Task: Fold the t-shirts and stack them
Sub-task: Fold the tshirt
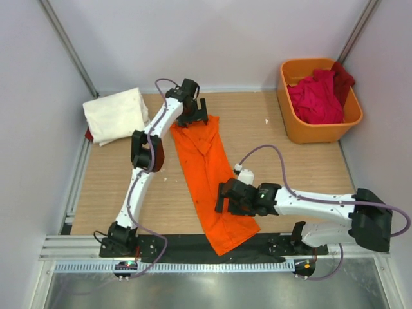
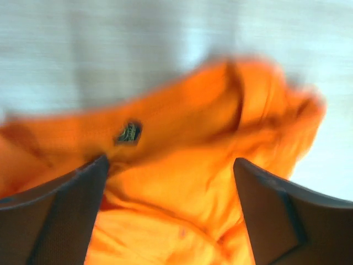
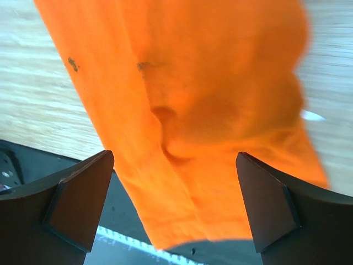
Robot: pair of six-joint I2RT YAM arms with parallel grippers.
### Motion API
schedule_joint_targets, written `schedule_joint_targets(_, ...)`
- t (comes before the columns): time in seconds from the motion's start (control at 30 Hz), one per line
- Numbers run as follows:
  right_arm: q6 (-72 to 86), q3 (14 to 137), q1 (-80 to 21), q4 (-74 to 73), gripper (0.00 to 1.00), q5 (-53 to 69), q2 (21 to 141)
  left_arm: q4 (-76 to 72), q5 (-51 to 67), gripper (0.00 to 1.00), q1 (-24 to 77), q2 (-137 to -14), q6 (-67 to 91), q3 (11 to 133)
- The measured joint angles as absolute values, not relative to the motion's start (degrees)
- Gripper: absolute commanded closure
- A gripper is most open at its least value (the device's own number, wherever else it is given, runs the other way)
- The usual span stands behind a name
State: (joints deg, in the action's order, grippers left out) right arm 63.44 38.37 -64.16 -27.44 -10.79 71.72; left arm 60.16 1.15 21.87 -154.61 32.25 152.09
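orange shirt: lies flat | left gripper: apart, at its collar end | right gripper: apart, over its bottom end

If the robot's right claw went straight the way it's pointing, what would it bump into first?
The orange t-shirt. The open right gripper points straight at the cloth near its hem, though how close is hard to tell.

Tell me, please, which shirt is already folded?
The white shirt at the far left: it is a neat folded pad. The orange shirt lies stretched out long, and the red ones sit crumpled in the tub.
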Motion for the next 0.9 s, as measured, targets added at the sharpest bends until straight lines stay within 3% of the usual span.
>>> schedule_joint_targets(0.2, 67.5, 43.4, -64.4, -40.1, 0.0, -18.0, 63.0, 52.6, 7.5, 0.0, 22.6, -139.8, 29.6, 129.3)
schedule_joint_targets(0.57, 69.2, 50.1, -64.5, -51.5, 0.0, -23.5, 62.1, 48.7, 10.1, 0.0, 25.3, -120.3, 26.4, 125.9)
schedule_joint_targets(0.9, 71.5, 50.3, -64.5, -60.9, 0.0, -27.8, 48.7, 45.5, 8.0, 0.0, 25.8, -112.8, 26.5, 113.1)
